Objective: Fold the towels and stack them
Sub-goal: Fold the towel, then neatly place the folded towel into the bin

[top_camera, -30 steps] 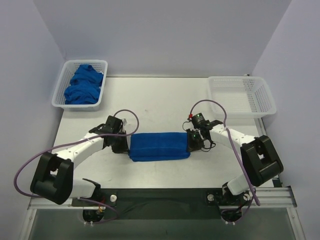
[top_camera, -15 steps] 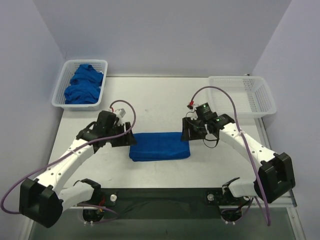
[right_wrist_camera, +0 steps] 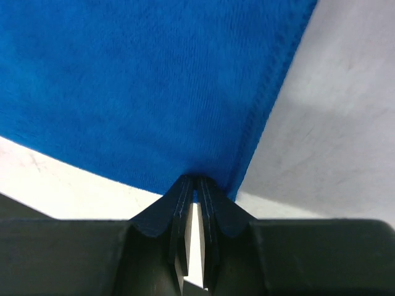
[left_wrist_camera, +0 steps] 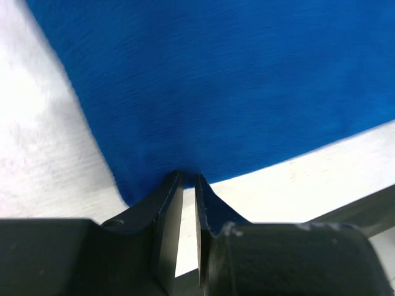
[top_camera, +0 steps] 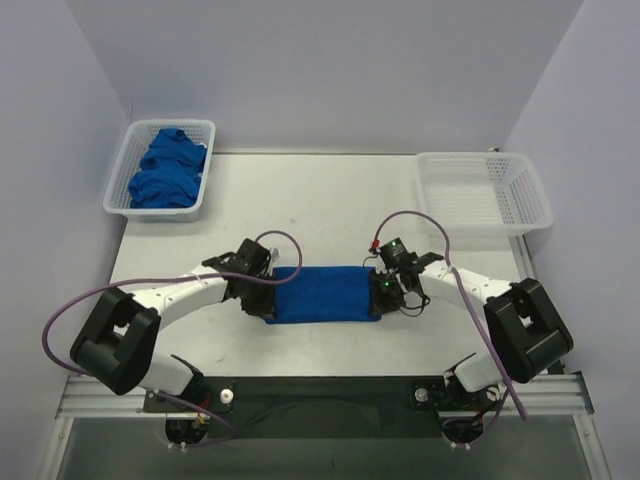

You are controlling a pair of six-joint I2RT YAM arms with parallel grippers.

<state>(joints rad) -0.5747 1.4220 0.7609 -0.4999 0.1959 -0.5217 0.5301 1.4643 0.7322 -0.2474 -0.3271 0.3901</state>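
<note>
- Towel (top_camera: 322, 295), folded into a strip, lying left of empty basket (top_camera: 483, 192), well apart.
- Soft, light, limp: probably sagging between holds.
- Best held at end corners.
- Left gripper (left_wrist_camera: 188, 177) and right gripper (right_wrist_camera: 195, 180) nearly closed, each near such a corner.

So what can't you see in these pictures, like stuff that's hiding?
- Top view: crumpled royal-blue cloth towels in the white plastic mesh basket are bunched together, so uncountable.
- Top view: the folded royal-blue towel shows only its top; layers underneath are hidden.
- Wrist views: left gripper and right gripper are at its edge; the frame edges cut off the rest.
- White tags: none visible anywhere, perhaps folded inside.
</note>
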